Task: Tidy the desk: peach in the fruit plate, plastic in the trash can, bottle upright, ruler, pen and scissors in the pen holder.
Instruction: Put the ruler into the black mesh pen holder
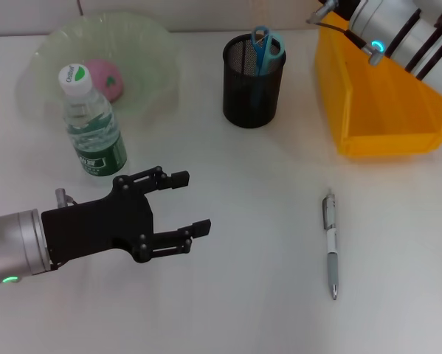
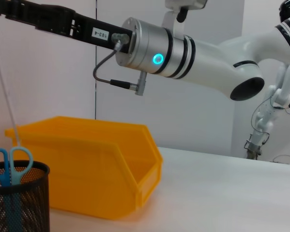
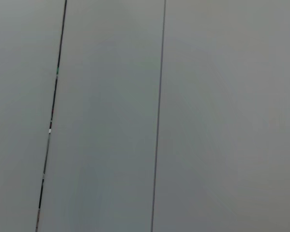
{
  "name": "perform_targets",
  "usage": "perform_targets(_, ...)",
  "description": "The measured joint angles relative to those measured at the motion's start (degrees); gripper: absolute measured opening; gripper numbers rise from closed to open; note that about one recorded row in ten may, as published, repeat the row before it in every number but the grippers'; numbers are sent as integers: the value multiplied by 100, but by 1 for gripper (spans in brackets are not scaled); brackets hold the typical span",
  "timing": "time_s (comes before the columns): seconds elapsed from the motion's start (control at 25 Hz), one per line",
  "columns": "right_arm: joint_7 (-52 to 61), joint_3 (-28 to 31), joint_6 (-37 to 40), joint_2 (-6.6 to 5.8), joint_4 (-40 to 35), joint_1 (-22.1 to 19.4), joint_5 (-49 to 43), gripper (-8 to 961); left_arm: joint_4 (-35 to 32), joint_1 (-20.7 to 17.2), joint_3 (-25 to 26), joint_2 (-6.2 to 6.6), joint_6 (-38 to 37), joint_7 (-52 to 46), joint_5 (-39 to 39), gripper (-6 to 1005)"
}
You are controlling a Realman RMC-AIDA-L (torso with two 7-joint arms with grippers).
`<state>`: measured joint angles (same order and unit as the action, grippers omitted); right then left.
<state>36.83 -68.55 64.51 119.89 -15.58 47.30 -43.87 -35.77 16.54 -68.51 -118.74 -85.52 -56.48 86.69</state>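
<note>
right claw out of frame, scissors (image 1: 266, 49) blades hidden inside pen holder (image 1: 253, 88)

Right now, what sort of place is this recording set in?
Probably a lab bench staged as an office desk: a mesh pen holder with scissors, a loose pen, and an orange bin on a plain white table.

The left gripper (image 1: 191, 205), black with two slim fingers, hovered low over the table with its jaws spread apart, just in front of the upright clear plastic water bottle (image 1: 92, 122). The silver right arm (image 1: 398, 29) was raised far behind and to the right of that bottle, gripper unseen.
</note>
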Motion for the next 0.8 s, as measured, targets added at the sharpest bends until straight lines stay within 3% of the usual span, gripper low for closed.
perform_targets(0.32, -372, -164, 136, 0, -1, -49, 3, 368, 21, -58, 4, 0, -8, 72, -167, 795)
perform_targets(0.8, -330, -214, -412, 0, 132, 68, 3, 368, 6, -81, 22, 4, -62, 24, -251, 795)
